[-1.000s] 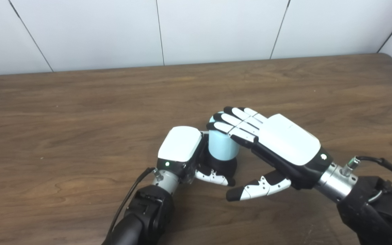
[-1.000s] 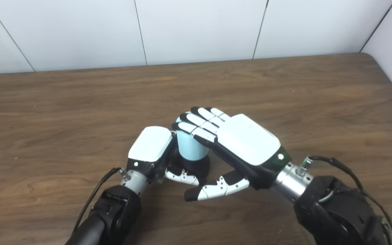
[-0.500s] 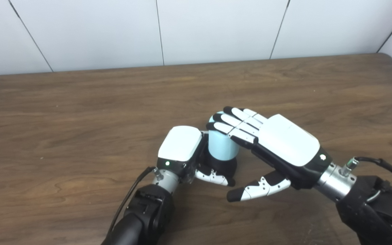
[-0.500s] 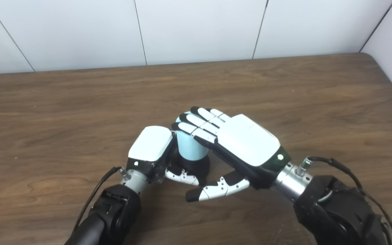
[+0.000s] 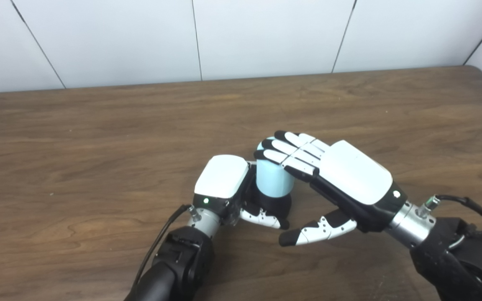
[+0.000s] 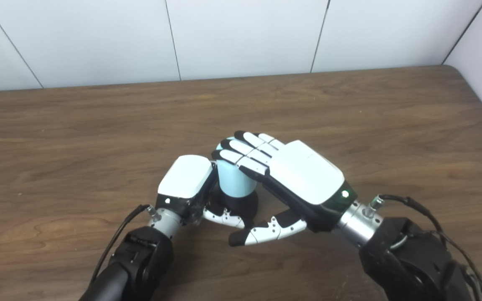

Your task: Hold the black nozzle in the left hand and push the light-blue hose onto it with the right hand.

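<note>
The black nozzle [image 5: 278, 203] stands upright on the table, and my left hand [image 5: 222, 180] is shut around its base from the left, thumb curled across the front. The light-blue hose [image 5: 271, 180], a short pale cylinder, sits upright on top of the nozzle. My right hand [image 5: 343, 175] comes in from the right, palm down. Its straight fingers [image 5: 285, 148] lie flat across the hose's top end. Its thumb [image 5: 314, 231] sticks out low and apart, touching nothing. The hose's top opening is hidden under those fingers.
A brown wooden table [image 5: 98, 138] stretches out on all sides of the hands. A white panelled wall [image 5: 241, 37] runs along its far edge, and the table's right corner [image 6: 454, 69] meets another wall.
My right wrist and forearm have crept slightly to the left. The fingers stay flat on the hose top, and the left hand has not moved.
</note>
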